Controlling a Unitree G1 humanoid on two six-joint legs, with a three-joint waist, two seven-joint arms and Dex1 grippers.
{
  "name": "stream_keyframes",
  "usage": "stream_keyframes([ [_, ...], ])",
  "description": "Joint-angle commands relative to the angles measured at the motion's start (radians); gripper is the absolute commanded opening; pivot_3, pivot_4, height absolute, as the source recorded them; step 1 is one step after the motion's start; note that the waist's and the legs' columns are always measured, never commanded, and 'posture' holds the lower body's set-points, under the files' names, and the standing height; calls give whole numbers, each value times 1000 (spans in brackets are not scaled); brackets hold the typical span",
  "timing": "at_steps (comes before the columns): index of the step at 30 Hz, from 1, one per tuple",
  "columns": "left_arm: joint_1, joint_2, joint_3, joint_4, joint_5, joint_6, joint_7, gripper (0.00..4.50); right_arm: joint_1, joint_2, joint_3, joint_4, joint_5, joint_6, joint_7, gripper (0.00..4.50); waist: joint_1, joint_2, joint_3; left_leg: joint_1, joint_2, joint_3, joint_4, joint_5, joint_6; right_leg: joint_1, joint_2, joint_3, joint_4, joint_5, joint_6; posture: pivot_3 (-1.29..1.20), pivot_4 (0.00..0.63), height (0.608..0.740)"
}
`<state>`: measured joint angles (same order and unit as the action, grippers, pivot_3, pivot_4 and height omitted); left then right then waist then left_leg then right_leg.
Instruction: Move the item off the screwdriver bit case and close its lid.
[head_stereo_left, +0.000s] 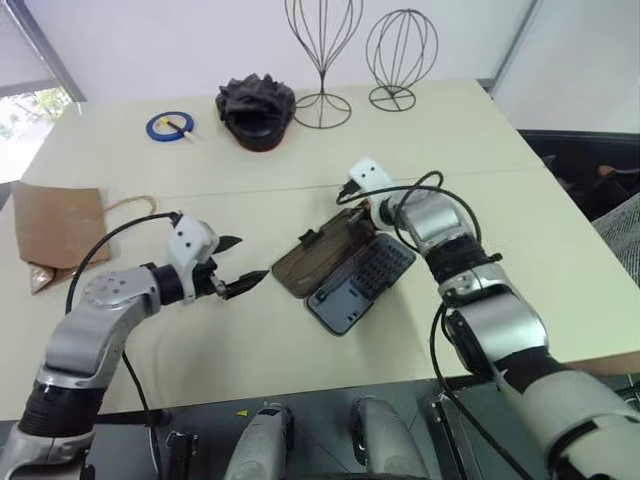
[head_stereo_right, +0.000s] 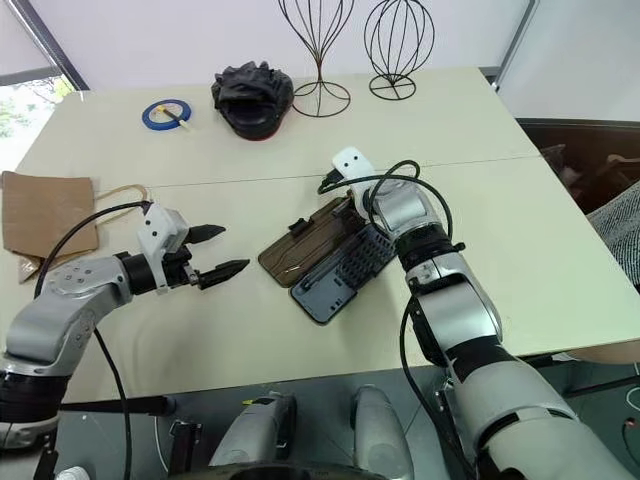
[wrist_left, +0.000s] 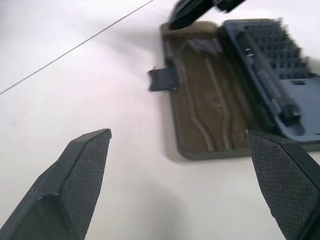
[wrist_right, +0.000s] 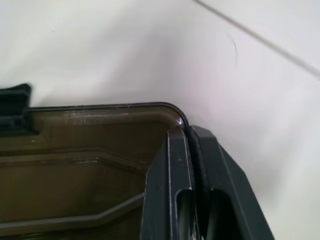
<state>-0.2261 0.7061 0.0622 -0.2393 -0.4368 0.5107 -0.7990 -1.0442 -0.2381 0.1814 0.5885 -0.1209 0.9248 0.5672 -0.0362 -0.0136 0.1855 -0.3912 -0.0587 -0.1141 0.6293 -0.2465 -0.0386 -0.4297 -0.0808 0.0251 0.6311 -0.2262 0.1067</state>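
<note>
right end effector (wrist_right: 192, 150) pressed together at far corner of lid (head_stereo_left: 318, 258) | left end effector (head_stereo_left: 240, 265) spread, hovering beside | screwdriver bit case (head_stereo_left: 362, 283) mid-surface, lid flat open | kraft paper bag (head_stereo_left: 55, 230) at left edge, already off | closing left

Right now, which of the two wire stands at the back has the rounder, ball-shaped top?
The right wire stand, nearer the table's corner: its cage is a sphere. The left wire stand is taller and egg-shaped.
</note>
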Motion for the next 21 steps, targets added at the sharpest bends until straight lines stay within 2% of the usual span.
stream_keyframes([
  [1,-21,3,23,3,14,-37,-3,4500,34,5,-44,-160,32,229,-38,32,-2,0,0,0,0,0,0,0,0,0,0,0,0,0,0,0,150,740],
  [5,-29,-1,19,12,22,-45,-4,4500,48,50,-152,-273,40,450,-155,32,-6,0,0,0,0,0,-1,0,0,-1,0,0,0,0,0,0,150,740],
  [10,-36,-9,5,16,32,-47,-4,4500,17,167,-381,-337,-6,661,-346,32,-5,0,0,0,1,0,-1,0,0,-1,0,0,1,0,0,0,150,740],
  [16,-42,-14,-8,17,42,-43,-16,4500,-21,336,-639,-385,-82,690,-532,32,-7,0,0,0,0,0,-1,0,0,-1,0,0,1,0,0,0,150,740],
  [21,-51,-15,-14,22,46,-41,-21,4500,-46,416,-757,-412,-134,690,-612,32,-8,0,0,0,0,0,-1,0,0,-1,1,0,1,0,0,0,150,740],
])
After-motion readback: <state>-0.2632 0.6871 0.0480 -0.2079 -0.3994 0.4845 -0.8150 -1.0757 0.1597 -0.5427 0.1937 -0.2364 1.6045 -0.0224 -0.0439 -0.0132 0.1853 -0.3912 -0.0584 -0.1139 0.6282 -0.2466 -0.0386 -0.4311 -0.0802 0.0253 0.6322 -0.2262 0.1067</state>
